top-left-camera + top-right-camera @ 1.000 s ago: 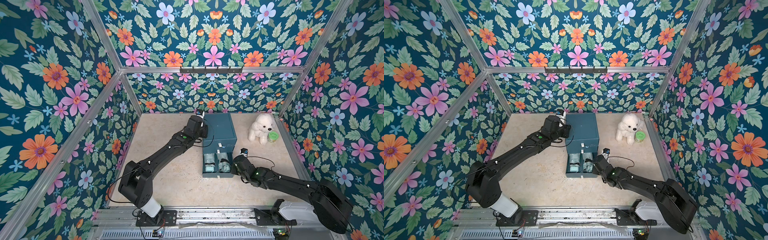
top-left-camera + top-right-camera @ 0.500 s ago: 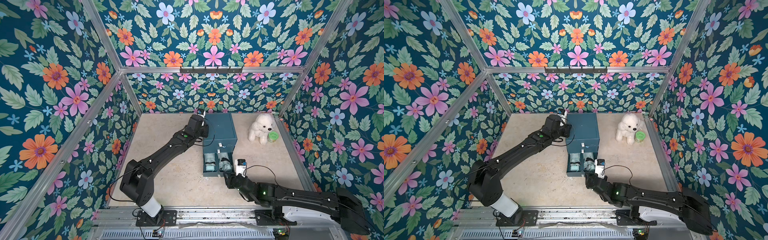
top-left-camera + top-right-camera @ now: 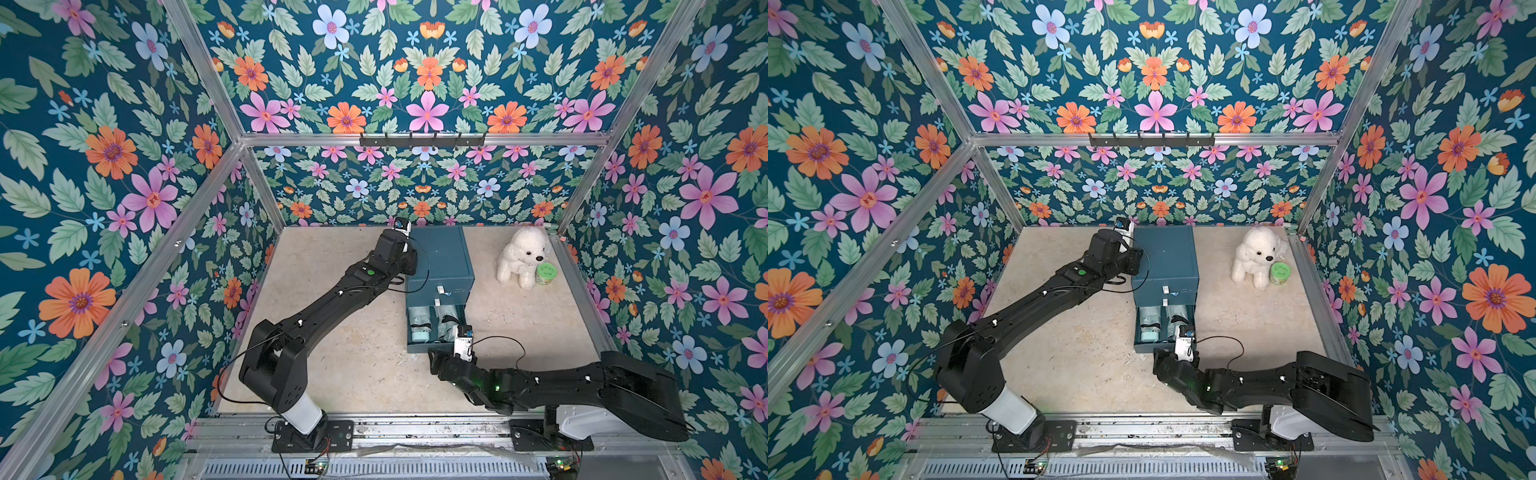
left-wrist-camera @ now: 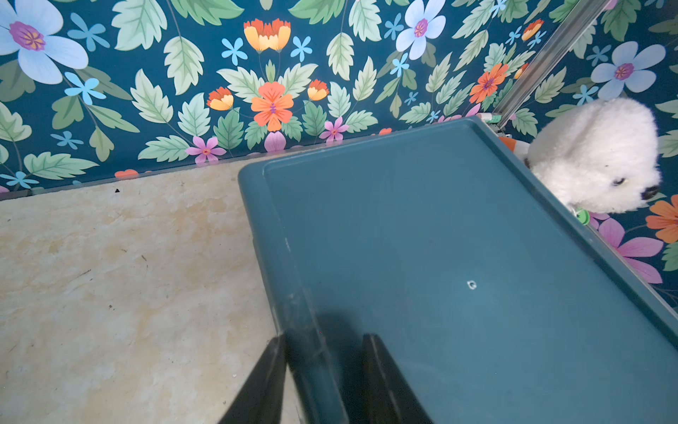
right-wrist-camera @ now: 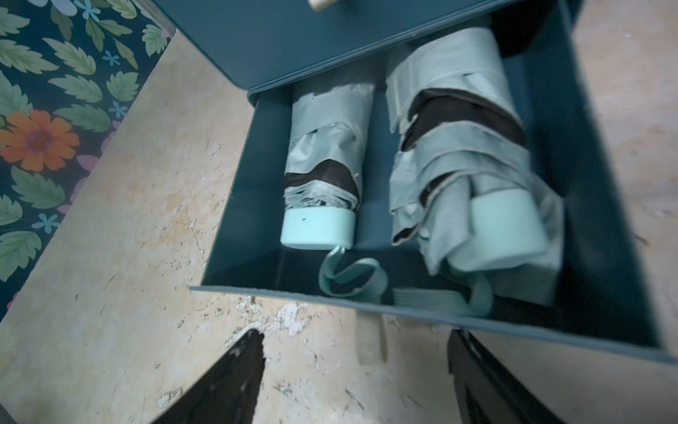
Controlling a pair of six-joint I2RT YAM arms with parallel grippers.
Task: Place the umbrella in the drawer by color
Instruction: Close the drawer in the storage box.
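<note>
The placing looks finished to me. Two mint umbrellas lie side by side in the open bottom drawer (image 5: 231, 220) of the teal drawer cabinet (image 3: 440, 257). The cabinet stands at 12 o'clock on the desk (image 3: 353, 374), with the drawer pulled out toward 6. The slimmer umbrella (image 5: 326, 147) lies on the 9 o'clock side and the bulkier umbrella (image 5: 458, 147) on the 3 o'clock side. Their handles point toward 6 and their wrist straps curl against the drawer's front wall. I see no other umbrella on the desk.

My right tool (image 5: 354, 341) hovers just at 6 o'clock of the drawer front, jaws spread wide and holding nothing. My left tool (image 4: 323, 341) is narrowed astride the cabinet's 9 o'clock top rim, gripping it to steady it.

Next, I judge, the drawer wants closing. The right tool should meet the front wall squarely and push toward 12 while the left braces the cabinet. The straps must sit below the rim or they may snag.

A second ago my right tool was closed and reaching over the drawer's 3 o'clock half. It has since spread and drawn back toward 6, with the arm folded low. The left arm has not moved.
</note>
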